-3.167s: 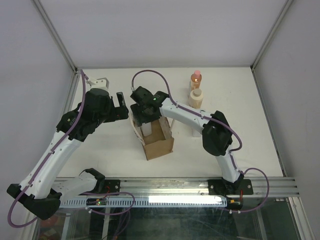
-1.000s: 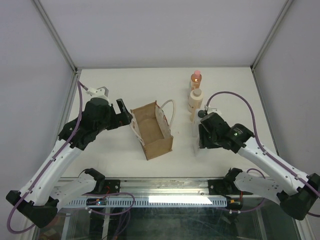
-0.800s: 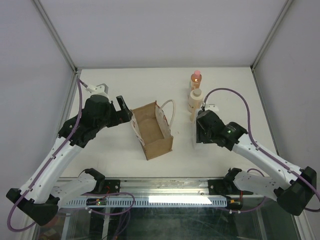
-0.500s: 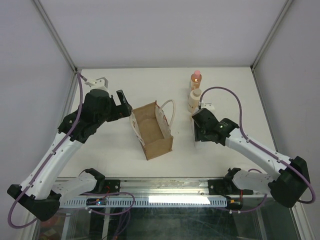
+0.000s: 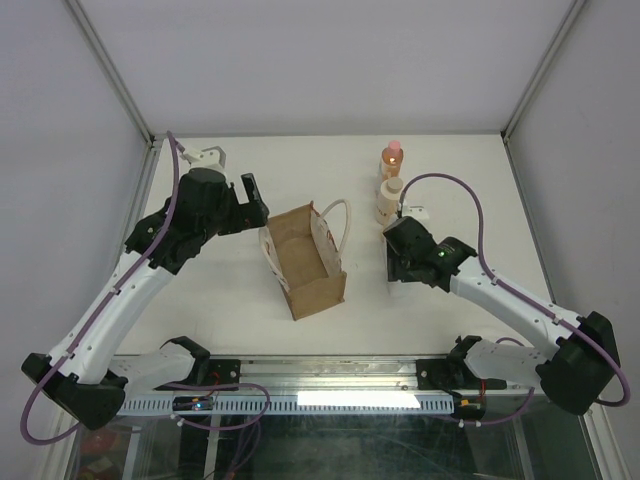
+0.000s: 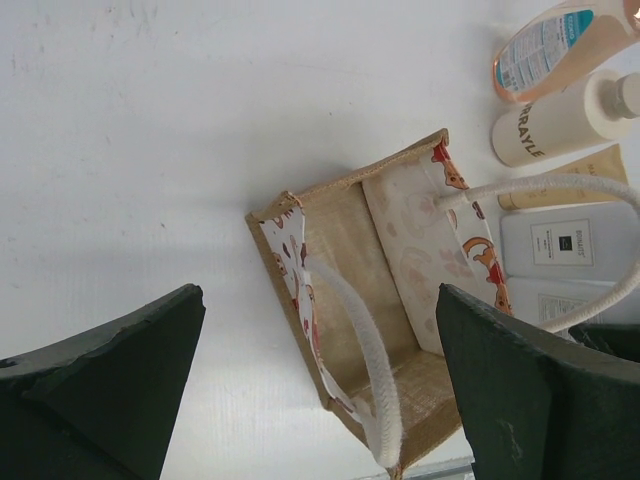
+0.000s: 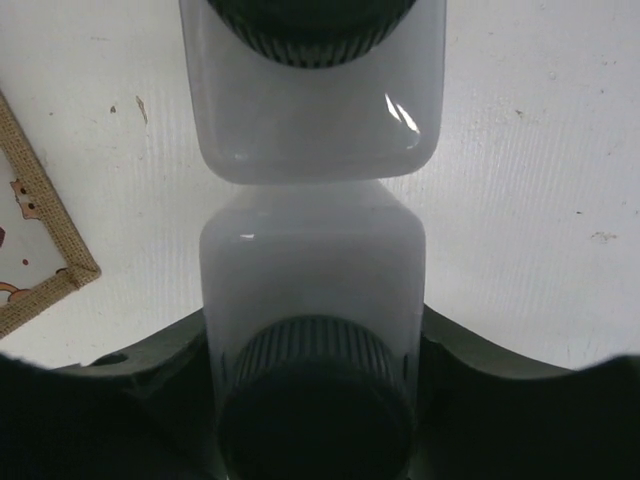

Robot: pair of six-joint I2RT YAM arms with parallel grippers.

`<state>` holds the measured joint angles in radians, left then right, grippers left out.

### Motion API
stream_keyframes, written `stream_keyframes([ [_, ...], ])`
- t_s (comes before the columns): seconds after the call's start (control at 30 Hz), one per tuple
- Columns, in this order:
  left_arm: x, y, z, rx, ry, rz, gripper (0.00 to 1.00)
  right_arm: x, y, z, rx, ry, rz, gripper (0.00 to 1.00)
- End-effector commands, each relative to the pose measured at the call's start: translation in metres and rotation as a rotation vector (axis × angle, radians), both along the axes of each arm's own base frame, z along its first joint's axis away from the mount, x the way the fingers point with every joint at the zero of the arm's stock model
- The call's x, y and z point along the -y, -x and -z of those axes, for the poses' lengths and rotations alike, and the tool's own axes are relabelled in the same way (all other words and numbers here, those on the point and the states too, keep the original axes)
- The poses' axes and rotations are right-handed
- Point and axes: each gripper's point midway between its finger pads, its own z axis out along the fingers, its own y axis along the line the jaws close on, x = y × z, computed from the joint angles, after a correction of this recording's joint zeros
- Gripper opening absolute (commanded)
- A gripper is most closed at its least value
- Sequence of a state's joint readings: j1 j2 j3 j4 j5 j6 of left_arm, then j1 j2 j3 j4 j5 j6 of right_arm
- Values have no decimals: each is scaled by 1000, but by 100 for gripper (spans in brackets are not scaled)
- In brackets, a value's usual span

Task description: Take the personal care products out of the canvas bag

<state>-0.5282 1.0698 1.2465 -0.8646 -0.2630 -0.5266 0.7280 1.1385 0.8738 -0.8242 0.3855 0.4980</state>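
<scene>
right gripper (image 7: 312, 335) | having left the canvas bag (image 5: 316, 296), now clamping a white grey-capped bottle (image 7: 312, 265) on the table (image 5: 220, 290) at the bag's 3 o'clock, butting against the second white bottle (image 7: 312, 110) | left gripper (image 6: 318, 350) | jaws gaping wide, drifting slightly toward 1 o'clock | bag interior showing nothing; orange bottle (image 5: 392, 160) and cream bottle (image 5: 390, 200) waiting at 1 o'clock | judging: unpacking nearly finishing, release pending

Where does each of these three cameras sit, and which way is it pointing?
Top external: fixed above and behind the arms, looking down on the table; both arms show, with their bases at the bottom.
Left wrist: on the left arm, looking down into the canvas bag; the open left pincer frames the view.
Right wrist: on the right arm, looking down; the right pincer grips the nearer white bottle, with the farther white bottle beyond.
Shared: the top and left wrist views both show the bag and the orange bottle.
</scene>
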Motion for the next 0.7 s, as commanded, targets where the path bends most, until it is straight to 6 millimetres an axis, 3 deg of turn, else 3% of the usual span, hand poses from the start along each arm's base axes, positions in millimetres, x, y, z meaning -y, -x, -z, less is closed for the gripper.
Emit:
stream_keyframes([
  [0.0,5,-11,-34,102,31,28,99,-8,-24,-26,136,-75,57,62],
  [0.2,1,-6,-34,100,26,22,99,-6,-20,-38,137,-86,59,76],
  [0.37,1,-1,-30,92,40,28,99,-3,-15,-75,164,-121,59,81],
  [0.53,2,-3,-38,120,36,43,99,2,-12,-144,290,-205,33,84],
  [0.67,0,-7,-69,198,12,68,99,2,-13,-228,481,-326,-11,96],
])
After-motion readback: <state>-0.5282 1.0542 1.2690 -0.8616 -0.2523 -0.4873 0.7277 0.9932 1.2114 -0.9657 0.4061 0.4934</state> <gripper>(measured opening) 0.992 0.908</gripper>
